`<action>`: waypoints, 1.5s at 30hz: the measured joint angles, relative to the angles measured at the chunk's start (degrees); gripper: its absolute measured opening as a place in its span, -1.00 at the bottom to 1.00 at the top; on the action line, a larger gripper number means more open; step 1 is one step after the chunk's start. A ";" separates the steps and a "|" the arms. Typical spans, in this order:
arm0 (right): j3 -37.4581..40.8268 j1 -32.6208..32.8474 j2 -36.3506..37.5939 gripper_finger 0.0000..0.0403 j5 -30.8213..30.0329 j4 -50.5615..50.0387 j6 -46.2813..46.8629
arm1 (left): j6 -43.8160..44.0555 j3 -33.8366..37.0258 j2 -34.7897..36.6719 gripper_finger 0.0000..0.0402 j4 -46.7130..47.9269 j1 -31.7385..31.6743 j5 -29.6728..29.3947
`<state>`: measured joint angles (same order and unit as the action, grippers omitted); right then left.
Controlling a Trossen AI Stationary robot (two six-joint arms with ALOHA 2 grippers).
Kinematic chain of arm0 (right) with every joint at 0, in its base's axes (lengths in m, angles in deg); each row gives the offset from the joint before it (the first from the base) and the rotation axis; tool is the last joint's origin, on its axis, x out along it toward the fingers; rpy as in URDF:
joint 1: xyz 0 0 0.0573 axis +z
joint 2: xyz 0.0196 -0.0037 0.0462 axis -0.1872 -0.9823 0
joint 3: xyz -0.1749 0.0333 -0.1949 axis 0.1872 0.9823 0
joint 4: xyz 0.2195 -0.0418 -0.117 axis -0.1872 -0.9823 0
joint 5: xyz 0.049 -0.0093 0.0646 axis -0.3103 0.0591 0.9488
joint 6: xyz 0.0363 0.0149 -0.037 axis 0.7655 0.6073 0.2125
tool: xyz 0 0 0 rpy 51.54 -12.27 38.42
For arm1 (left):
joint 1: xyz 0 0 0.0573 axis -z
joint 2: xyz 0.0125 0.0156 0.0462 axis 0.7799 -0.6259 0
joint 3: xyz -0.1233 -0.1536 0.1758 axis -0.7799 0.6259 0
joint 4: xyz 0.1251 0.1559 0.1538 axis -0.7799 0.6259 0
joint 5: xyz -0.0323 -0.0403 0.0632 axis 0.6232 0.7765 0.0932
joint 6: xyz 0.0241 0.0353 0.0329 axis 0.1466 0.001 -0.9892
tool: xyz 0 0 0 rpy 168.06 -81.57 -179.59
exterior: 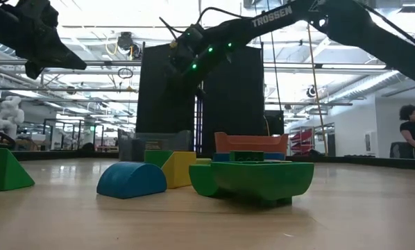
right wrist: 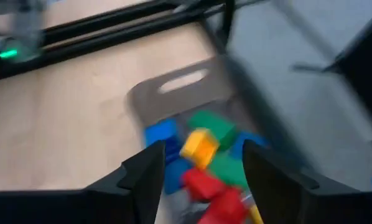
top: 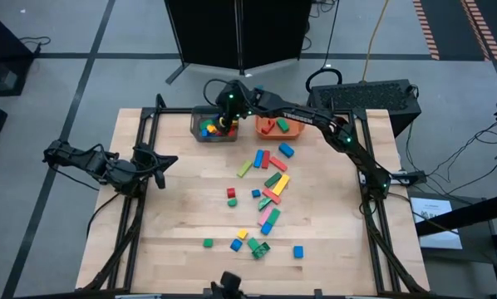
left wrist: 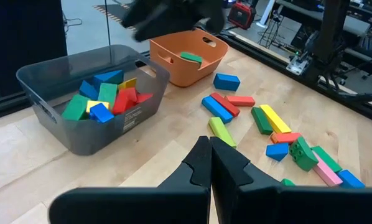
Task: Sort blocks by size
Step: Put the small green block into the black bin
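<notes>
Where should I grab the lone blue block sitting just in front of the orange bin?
Take the blue block across its short width, coming straight down. It lies flat and clear of the orange bin and the red bar, so both long faces look open for the right gripper.

Smooth matt blocks [left wrist: 226, 104] lie on the pale wood table [top: 182, 224] beside the translucent plastic grey bin [left wrist: 80, 134].

Even overhead light falls on the desk [top: 182, 216], shadows faint. The right wrist view is smeared, seemingly by motion; ceiling lights glare in the low view.
</notes>
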<state>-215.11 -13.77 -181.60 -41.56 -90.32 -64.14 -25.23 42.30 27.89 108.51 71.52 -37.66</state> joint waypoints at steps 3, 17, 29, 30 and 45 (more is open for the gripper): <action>-0.03 1.24 1.53 0.03 9.44 -4.20 -0.35 | -0.02 0.00 -0.02 -1.00 0.00 0.02 0.00; 0.00 23.44 -0.44 -0.01 6.85 -25.67 -22.64 | -0.02 0.00 0.00 -1.00 1.44 0.00 -0.21; 0.03 27.21 -7.33 -0.01 4.23 -25.40 -20.29 | 1.57 0.00 0.01 -1.00 1.48 0.04 2.29; 0.00 27.18 -7.93 -0.01 4.16 -24.93 -20.21 | 1.56 0.01 -0.01 -1.00 1.53 0.04 2.53; -1.03 26.32 -10.64 -0.66 -1.43 -27.50 -19.43 | 3.00 0.02 -0.02 -1.00 1.27 0.02 3.93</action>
<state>-216.14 12.56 -192.24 -42.98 -117.82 -83.57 -22.23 42.32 27.87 109.78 71.54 -33.72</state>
